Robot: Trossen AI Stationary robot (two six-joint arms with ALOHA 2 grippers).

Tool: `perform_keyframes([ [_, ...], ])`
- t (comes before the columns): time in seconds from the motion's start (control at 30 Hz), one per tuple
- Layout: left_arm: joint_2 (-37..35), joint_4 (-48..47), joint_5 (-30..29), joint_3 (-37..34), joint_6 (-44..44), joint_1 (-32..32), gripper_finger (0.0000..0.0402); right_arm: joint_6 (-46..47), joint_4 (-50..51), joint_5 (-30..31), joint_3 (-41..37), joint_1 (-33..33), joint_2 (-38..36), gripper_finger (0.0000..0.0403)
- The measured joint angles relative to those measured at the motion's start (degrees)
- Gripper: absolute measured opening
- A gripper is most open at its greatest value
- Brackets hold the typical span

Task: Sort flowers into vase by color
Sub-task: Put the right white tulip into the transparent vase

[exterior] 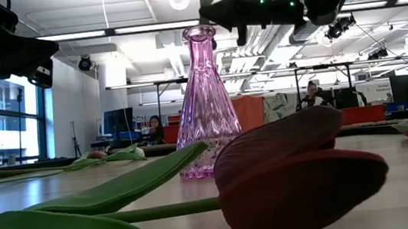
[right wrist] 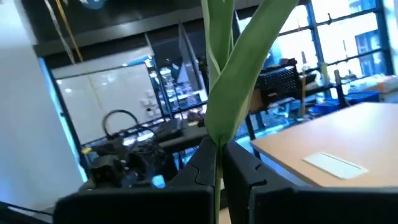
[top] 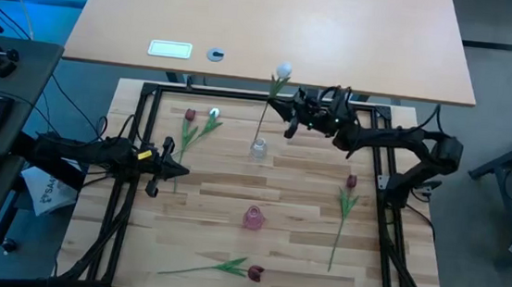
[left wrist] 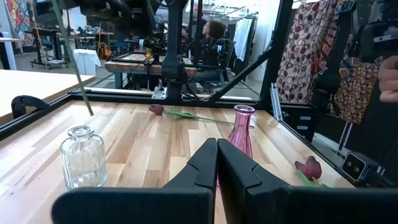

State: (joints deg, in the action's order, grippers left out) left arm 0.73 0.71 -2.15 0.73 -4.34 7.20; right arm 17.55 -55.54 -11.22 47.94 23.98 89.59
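1. High view: the right gripper (top: 288, 118) is held above the far side of the table, pinching the stem of a white tulip (top: 284, 71). The stem slants down from the head, and its lower end hangs just over or inside the mouth of the clear glass vase (top: 258, 148); which of the 2 cannot be told.
2. Right wrist view: the fingers (right wrist: 202, 167) are pressed together on the thin green stem just below its leaves, so the grip sits mid-stem.
3. Handling, as a judgement: the tulip looks very light, with a thin stem that probably bends and a top-heavy head. A hold near the middle or lower stem should steady the tip best. A narrow vase mouth leaves little margin for a swaying end.
4. The vases look like glass: rigid, smooth and easy to tip if the stem drags on the rim.
5. The left gripper (top: 153, 187) waits well above the left side of the table, its fingers closed on nothing.
6. Other flowers lie flat on the wood: a red and a white tulip (top: 213, 114) together at far left, 1 red tulip (top: 351, 182) at right, and 1 red tulip (top: 255, 274) near the front edge.
7. The pink vase (top: 253, 219) stands at mid-table, well apart from the clear vase, so nothing crowds the insertion.
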Motion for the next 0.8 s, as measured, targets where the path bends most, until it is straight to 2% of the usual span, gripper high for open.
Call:
perform_keyframes([
  [0.57, 0.0, 0.0, 0.0, 0.0, 0.0, 0.0, 0.0000, -6.0, 9.0, -1.5, 0.0, 1.4, 0.0, 0.0000],
  [0.8, 0.0, 0.0, 0.0, 0.0, 0.0, 0.0, 0.0000, -4.6, 10.1, -5.5, 0.0, -0.6, 0.0, 0.0019],
])
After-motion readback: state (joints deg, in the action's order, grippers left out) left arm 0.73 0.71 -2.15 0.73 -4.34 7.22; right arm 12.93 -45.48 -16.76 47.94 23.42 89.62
